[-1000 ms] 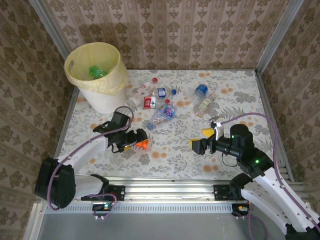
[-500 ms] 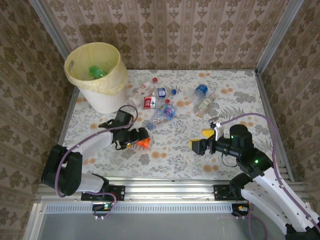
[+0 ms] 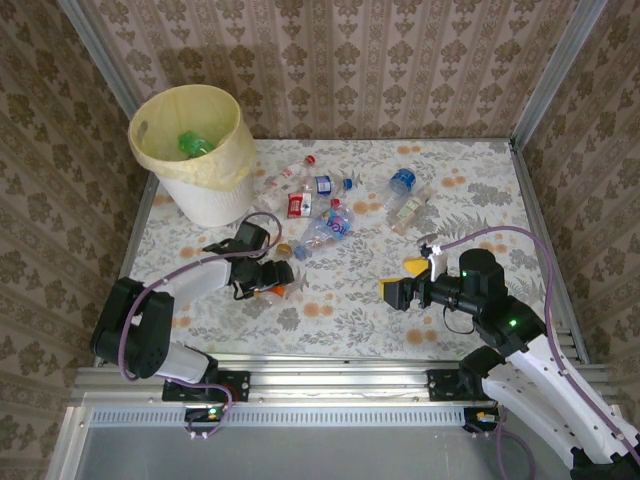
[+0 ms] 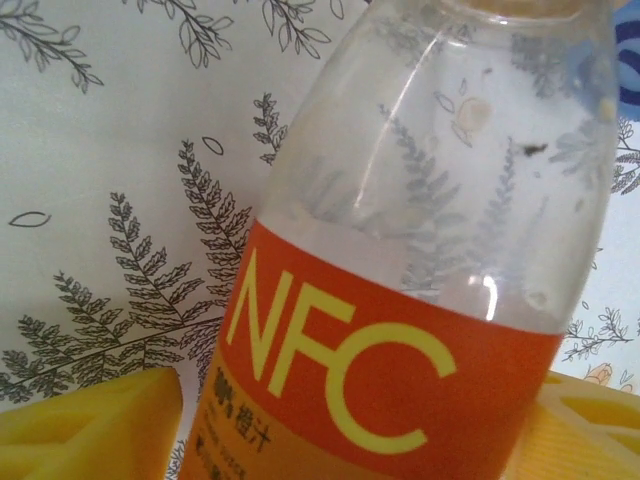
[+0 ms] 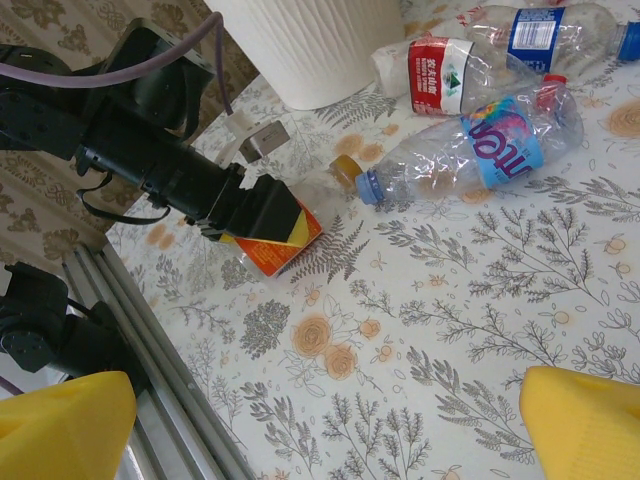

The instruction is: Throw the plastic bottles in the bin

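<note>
Since a second ago your left gripper (image 3: 270, 280) has dropped onto the orange bottle (image 4: 400, 330) — clear, lying flat, with a bright orange NFC label. Yellow pads (image 4: 90, 425) sit on both sides; you cannot tell if they squeeze it. Your right gripper (image 5: 325, 430) is wide open, empty. Further off lie more bottles (image 3: 322, 205) — then the bin (image 3: 210, 205).

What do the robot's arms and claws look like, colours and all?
The left arm and right arm have white links with black joints and black wrist units. A purple cable loops along each. The left gripper and right gripper each end in two chunky yellow fingers. Small green lights glow on the right arm.
</note>
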`<state>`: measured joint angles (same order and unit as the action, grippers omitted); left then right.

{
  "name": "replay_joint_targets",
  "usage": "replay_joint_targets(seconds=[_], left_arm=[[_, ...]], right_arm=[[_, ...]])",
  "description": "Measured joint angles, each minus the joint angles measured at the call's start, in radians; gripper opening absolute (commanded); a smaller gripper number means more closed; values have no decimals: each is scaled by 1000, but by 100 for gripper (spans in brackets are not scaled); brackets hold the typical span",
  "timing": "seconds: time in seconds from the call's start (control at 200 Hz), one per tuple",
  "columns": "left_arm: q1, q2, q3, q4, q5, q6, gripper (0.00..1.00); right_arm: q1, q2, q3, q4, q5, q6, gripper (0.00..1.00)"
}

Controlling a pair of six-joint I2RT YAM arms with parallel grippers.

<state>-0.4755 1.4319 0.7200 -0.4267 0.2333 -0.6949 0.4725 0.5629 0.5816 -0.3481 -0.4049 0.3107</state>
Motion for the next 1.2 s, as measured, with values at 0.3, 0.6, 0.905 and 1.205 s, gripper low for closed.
replay_joint_targets(seconds=[0.3,0.6,0.905,1.205], left_arm=[[0,0,-3,4,-2,16,62],[-9,-63,-26,6,-11,19,53],[-57,-209,-26,9,-46,49,52],[-76,-385,-23,27,-55,148,52]], right_arm=[[0,0,0,0,0,0,100],[0,0,0,0,0,0,100],[0,0,0,0,0,0,100],[0,0,0,0,0,0,100]])
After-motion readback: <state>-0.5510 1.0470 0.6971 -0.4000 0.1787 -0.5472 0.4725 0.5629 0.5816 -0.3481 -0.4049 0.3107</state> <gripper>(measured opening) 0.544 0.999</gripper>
